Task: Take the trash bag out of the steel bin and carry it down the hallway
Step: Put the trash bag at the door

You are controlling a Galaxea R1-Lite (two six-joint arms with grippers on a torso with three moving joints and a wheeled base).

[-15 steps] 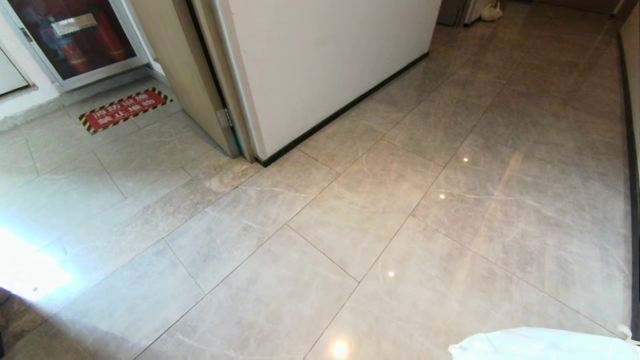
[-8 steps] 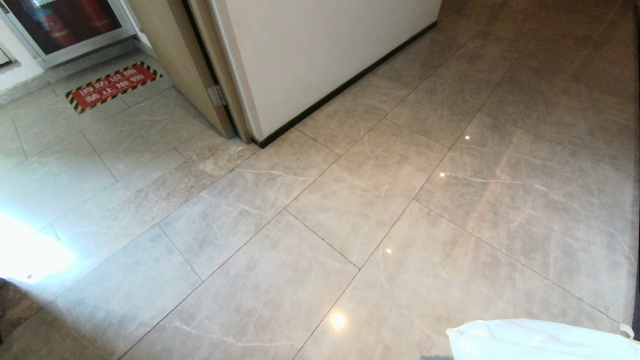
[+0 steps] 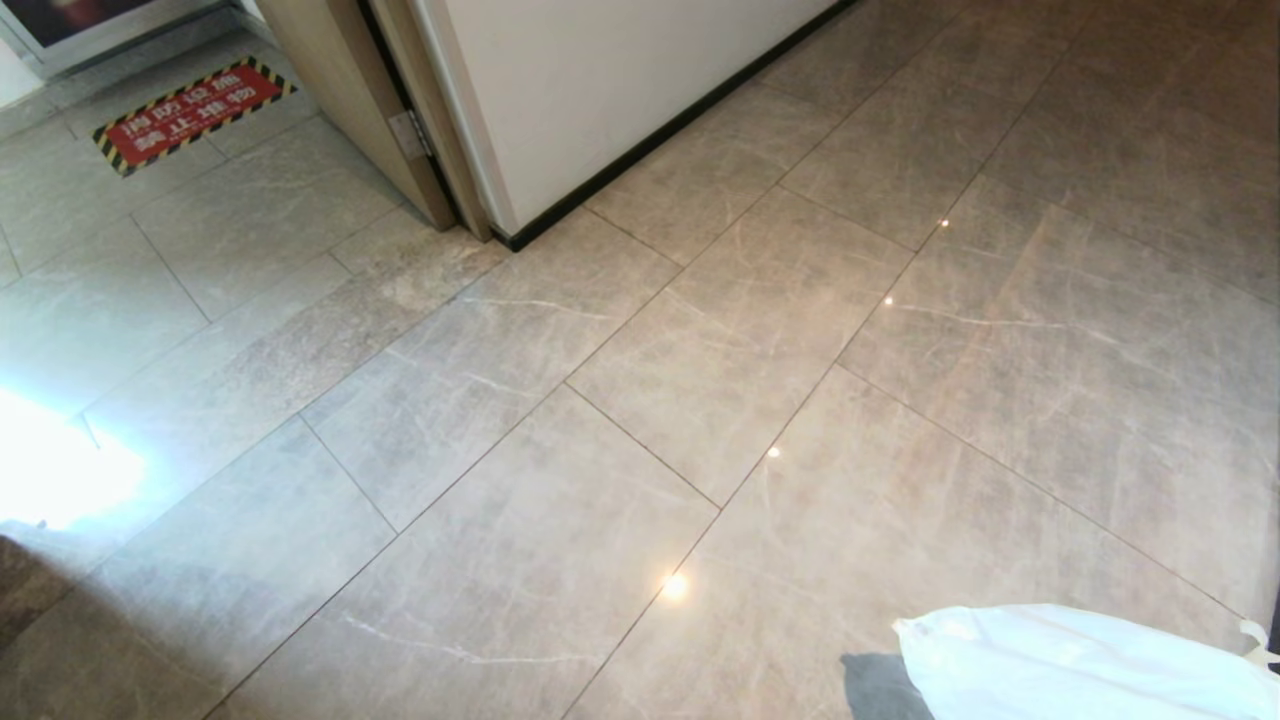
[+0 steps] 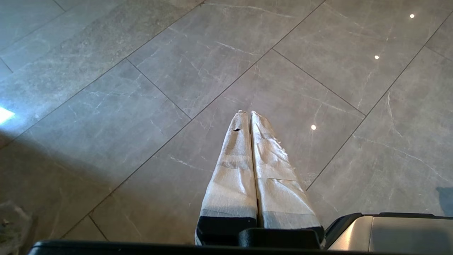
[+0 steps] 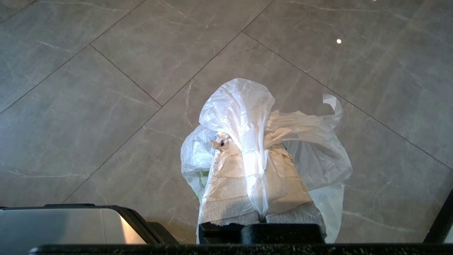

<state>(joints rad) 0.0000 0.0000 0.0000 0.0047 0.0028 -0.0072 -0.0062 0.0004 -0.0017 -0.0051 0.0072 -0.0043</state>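
Since a second ago our whole head view has tipped downward: the red floor sticker [image 3: 192,114] with its yellow-and-black border and the foot of the white wall [image 3: 600,90] have slid toward the upper edge, and more of the trash bag [image 3: 1080,665] now shows at the lower right edge of our sight. That is our camera shifting, not the things themselves.

We see the hallway [image 3: 700,380] floor of glossy beige-grey marbled tiles spreading ahead, with a black baseboard [image 3: 660,135] along the wall and a wooden door frame [image 3: 345,100] at the wall's corner. A bright patch of light lies on the tiles at our left.

Our right tool [image 5: 256,148] has its tape-wrapped fingers [image 5: 230,184] pressed together on the trash bag [image 5: 247,113], whose thin white plastic drapes over the fingertips and hangs above the floor; a bit of green print shows low on it.

Our left tool [image 4: 249,115] holds nothing, its wrapped fingers [image 4: 233,170] closed against each other above bare tiles.
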